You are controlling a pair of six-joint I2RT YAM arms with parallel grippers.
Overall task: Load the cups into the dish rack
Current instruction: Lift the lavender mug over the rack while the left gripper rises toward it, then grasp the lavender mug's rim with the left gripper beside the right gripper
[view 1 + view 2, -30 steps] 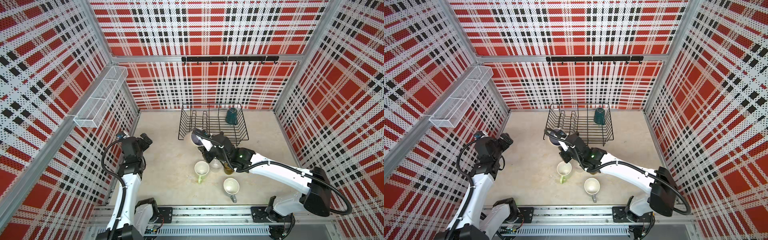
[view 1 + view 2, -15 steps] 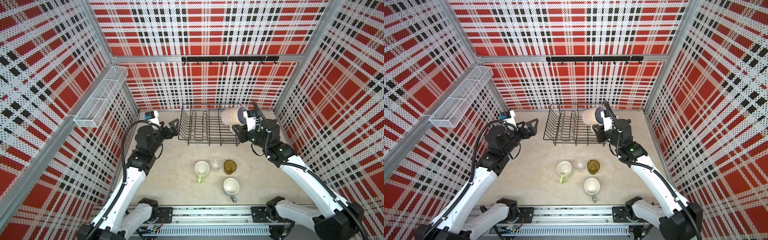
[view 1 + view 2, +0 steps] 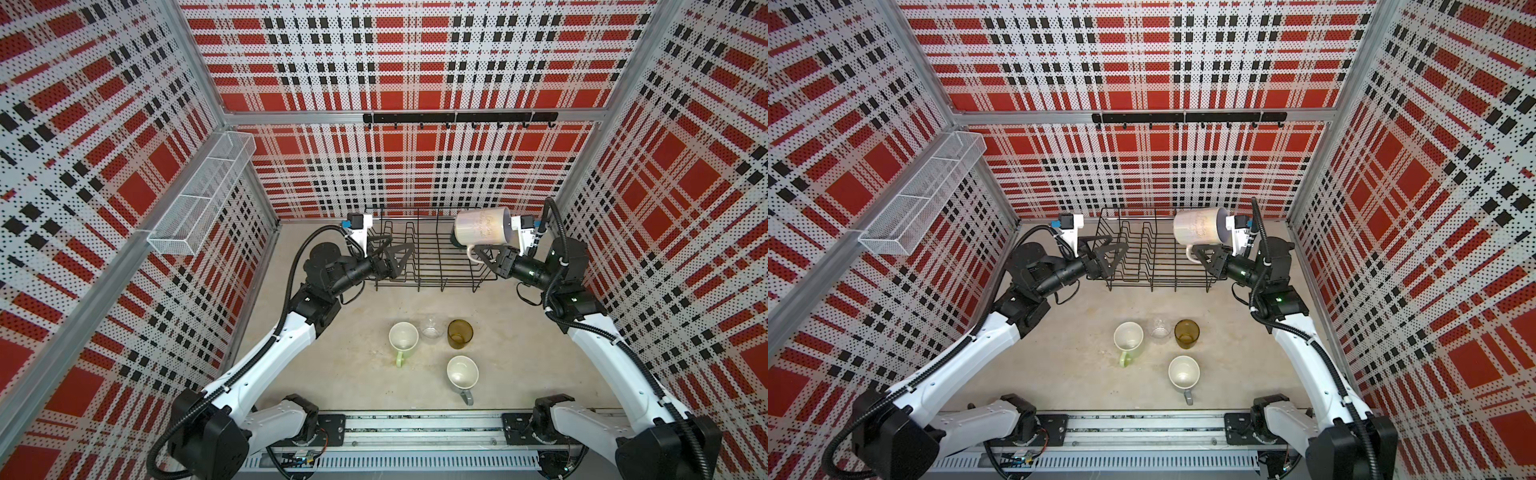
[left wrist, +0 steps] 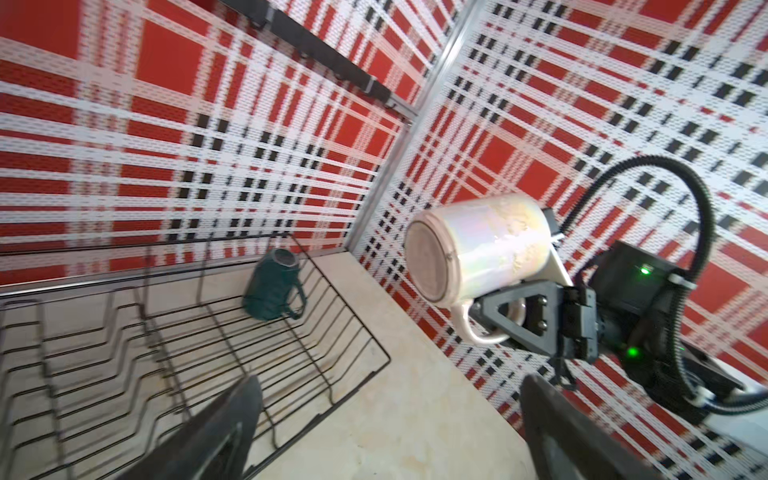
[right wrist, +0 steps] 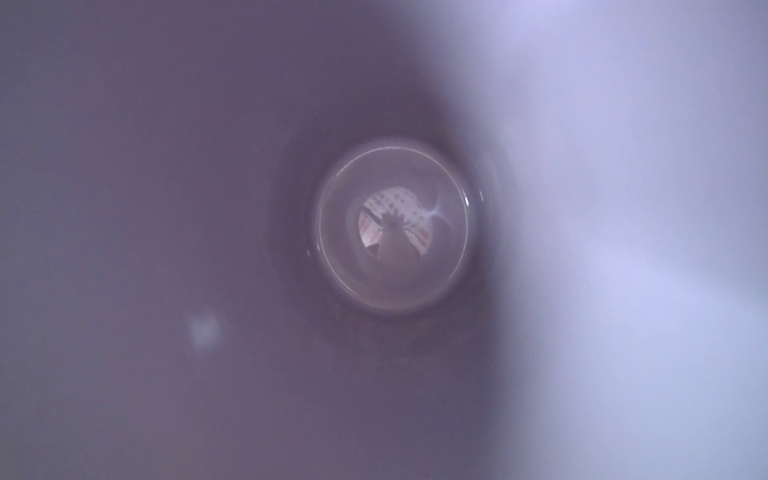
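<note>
Against plaid walls point(image 3: 415, 62), right hand point(image 3: 482, 253) grips the pale pink mug point(image 3: 482, 228), its script unreadable; left hand point(image 3: 401, 242) gapes wide.

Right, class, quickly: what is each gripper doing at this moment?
Left gripper: open, holding nothing.
Right gripper: shut on the pale pink mug, by its handle.
</note>
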